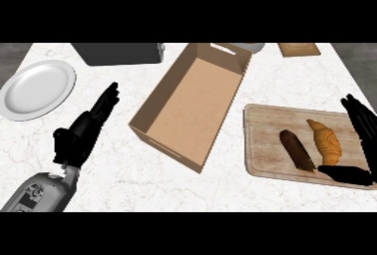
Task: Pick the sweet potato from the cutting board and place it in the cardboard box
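The cardboard box (193,107) lies open at the middle of the white marbled counter (287,79), its long axis tilted, and everything else can be placed from it. Just to the right of the box sits the wooden cutting board (269,149), and on it lie two things side by side: a dark brown sweet potato (296,148) nearer the box, and an orange-brown croissant (327,142) just beyond it, the two almost touching at their lower ends. The right hand (359,149) hangs over the far right edge of the board, fingers straight and spread, thumb reaching in below the croissant; it grips nothing. To the left of the box the left hand (85,132) rests above the counter with fingers straight, holding nothing. Further left lies a white plate (35,89). Beyond the box's upper left corner stands a dark grey container (117,52).
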